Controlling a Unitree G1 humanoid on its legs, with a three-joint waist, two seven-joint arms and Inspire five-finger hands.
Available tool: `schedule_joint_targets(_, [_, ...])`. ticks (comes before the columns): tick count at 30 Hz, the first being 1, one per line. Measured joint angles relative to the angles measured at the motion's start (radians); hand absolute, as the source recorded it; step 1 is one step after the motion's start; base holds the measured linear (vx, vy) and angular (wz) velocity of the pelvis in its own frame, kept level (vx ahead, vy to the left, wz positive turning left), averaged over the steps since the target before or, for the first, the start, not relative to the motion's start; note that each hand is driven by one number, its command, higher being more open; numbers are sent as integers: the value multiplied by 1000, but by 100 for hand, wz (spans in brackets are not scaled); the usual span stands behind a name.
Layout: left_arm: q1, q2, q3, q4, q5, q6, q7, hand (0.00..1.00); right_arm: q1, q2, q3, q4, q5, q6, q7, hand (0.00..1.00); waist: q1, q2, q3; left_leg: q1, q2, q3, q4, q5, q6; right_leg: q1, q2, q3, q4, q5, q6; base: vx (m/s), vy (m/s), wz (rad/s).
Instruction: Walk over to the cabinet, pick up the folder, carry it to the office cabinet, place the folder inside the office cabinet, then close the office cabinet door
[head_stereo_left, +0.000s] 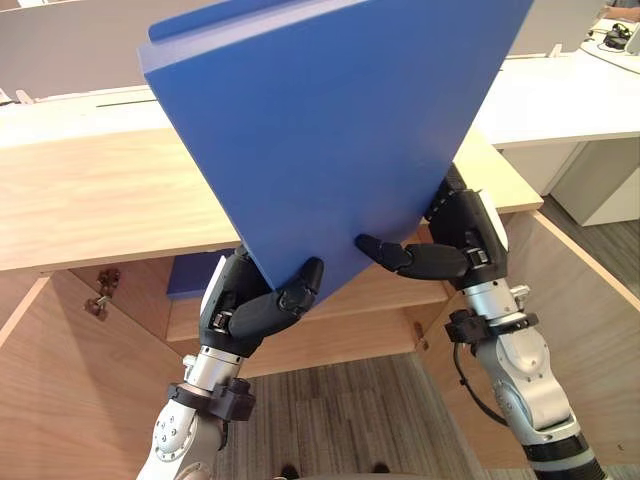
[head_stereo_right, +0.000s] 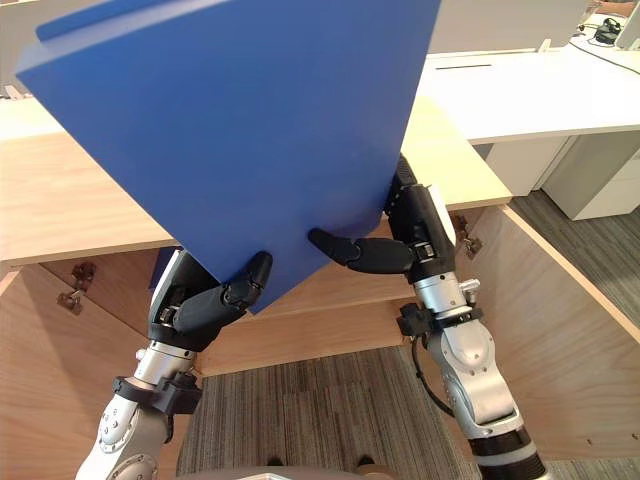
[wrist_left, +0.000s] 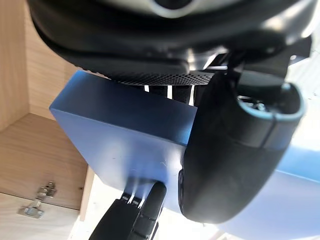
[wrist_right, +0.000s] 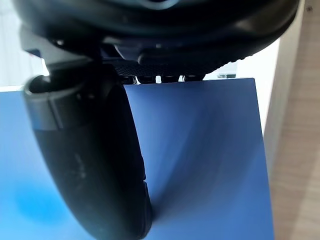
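Left hand (head_stereo_left: 245, 315) and right hand (head_stereo_left: 460, 245) pinched the big flat blue folder (head_stereo_left: 330, 130) just above them, probably steadying it for the open wooden cabinet (head_stereo_left: 90, 200) beyond.

What my folder hides
The folder (head_stereo_left: 330, 130) runs off the view's top edge; behind it go the fingers of my left hand (head_stereo_left: 250, 310) and right hand (head_stereo_left: 455, 250), and the middle of the cabinet (head_stereo_left: 90, 200) top.

Floor's a grey striped carpet (head_stereo_left: 340, 390), standard office stuff. Up front there's a light-wood cabinet (head_stereo_left: 100, 190) with both doors swung open. Behind it is a white desk (head_stereo_left: 560, 100) with a white drawer unit (head_stereo_left: 605, 185) below, plus a pale partition panel (head_stereo_left: 70, 45) at the back.
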Motion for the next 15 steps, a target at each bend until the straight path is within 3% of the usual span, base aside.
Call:
schedule_joint_targets(7, [0,48,29,36,-7,-2,9,0,-24,-91,37,18,65,3,27,0,9,2,-10,-3,0,-11,0,2,0,2,0,-9,0,0,0,-17,-33,4])
schedule_joint_targets(8, [0,49,38,38,-1,-2,9,100,-24,-91,37,19,65,4,31,0,10,2,-13,-4,0,-16,0,4,0,4,-1,-13,0,0,0,-20,-41,13])
schedule_joint_targets(12, [0,32,74,43,22,-1,22,100,-24,-65,41,12,65,3,78,0,18,2,-25,-8,0,-31,-4,10,0,5,-1,-28,0,0,0,-24,-36,12])
schedule_joint_targets(15, [0,-33,128,43,35,-2,31,100,-24,-7,61,4,59,3,103,0,28,2,-26,-8,0,-38,-7,17,0,8,-1,-35,0,0,0,-34,-32,8])
